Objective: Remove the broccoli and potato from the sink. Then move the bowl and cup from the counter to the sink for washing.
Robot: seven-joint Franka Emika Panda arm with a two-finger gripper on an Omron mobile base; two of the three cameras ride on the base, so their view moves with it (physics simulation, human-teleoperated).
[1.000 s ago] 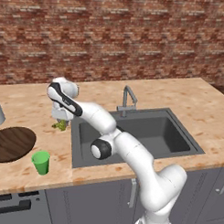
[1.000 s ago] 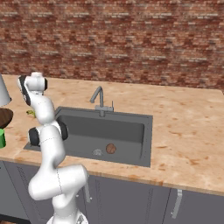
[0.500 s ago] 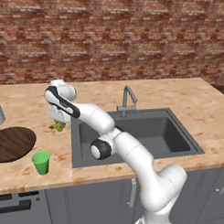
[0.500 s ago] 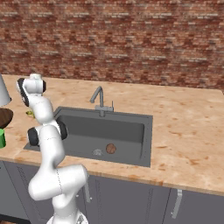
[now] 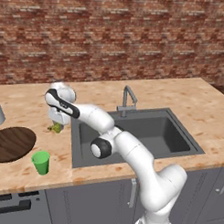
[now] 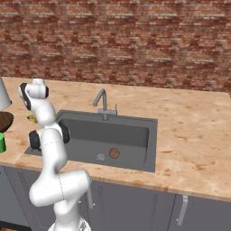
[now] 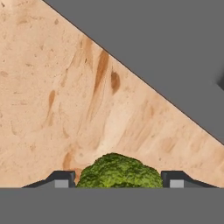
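The end effector (image 7: 118,179) is seen spread wide above the table (image 5: 22,106), just left of the sink (image 5: 131,133). The broccoli (image 7: 119,171) lies on the table between the fingertips, with no gaps visible on either side, so it may be gripped. The potato (image 6: 114,153) sits in the sink.

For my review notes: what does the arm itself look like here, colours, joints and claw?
A glossy white arm of rounded tubular segments, with dark grey to black round caps and bands at the joints. No cables or markings can be made out. The claw has two small dark grey finger tips with lighter grey pads.
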